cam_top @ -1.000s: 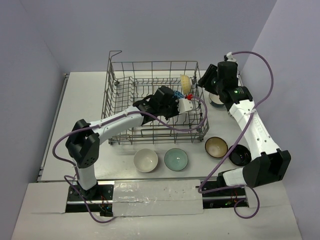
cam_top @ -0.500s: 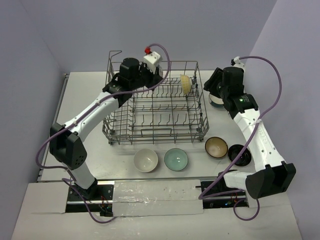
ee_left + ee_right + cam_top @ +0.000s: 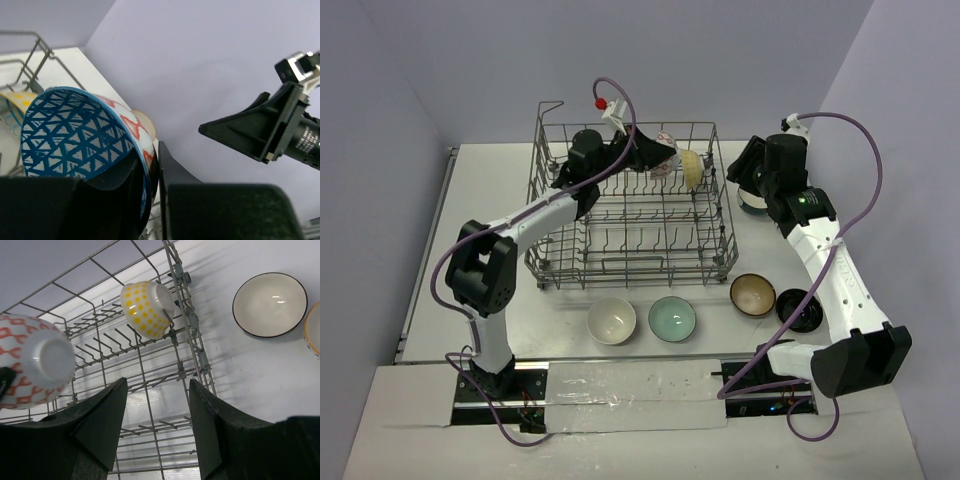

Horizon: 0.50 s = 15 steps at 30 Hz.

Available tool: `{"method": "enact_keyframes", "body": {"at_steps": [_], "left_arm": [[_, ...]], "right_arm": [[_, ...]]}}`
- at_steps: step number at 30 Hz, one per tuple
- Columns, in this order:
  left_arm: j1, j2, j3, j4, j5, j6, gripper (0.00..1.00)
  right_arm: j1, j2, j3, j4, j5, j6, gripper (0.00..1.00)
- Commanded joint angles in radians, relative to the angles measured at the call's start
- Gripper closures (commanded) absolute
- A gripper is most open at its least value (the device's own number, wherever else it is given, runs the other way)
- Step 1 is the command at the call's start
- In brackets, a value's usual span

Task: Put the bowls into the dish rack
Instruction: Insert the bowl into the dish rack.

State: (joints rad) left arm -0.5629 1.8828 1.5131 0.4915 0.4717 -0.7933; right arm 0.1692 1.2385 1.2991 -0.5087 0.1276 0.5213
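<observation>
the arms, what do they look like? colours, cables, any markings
Both the left arm and right arm are white tubular links with chunky black joint housings. A purple cable loops loosely along each. A small red piece sits on the left cable. The left gripper and right gripper have matt black wedge-shaped fingers.

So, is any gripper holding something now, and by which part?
The left gripper holds the patterned bowl by its rim; the right gripper holds nothing.

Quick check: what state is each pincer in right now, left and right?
Left pincer: closed on the rim of the red-patterned bowl, which has a blue lattice inside.
Right pincer: open, holding nothing.
</observation>
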Motion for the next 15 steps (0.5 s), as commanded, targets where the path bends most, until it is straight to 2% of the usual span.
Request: {"method": "enact_keyframes", "body": {"at_steps": [1, 9, 15], "left_arm": [[0.006, -0.002, -0.033, 0.280, -0.039, -0.184, 1.00], [0.006, 0.013, -0.105, 0.398, -0.241, -0.247, 1.00], [0.006, 0.099, -0.067, 0.423, -0.291, -0.244, 1.00]], "right_arm": [[-0.011, -0.004, -0.006, 0.036, 0.000, -0.018, 0.40], [-0.014, 0.030, -0.001, 0.035, -0.025, -0.026, 0.40], [-0.016, 0.044, -0.003, 0.039, -0.054, -0.029, 0.40]]}}
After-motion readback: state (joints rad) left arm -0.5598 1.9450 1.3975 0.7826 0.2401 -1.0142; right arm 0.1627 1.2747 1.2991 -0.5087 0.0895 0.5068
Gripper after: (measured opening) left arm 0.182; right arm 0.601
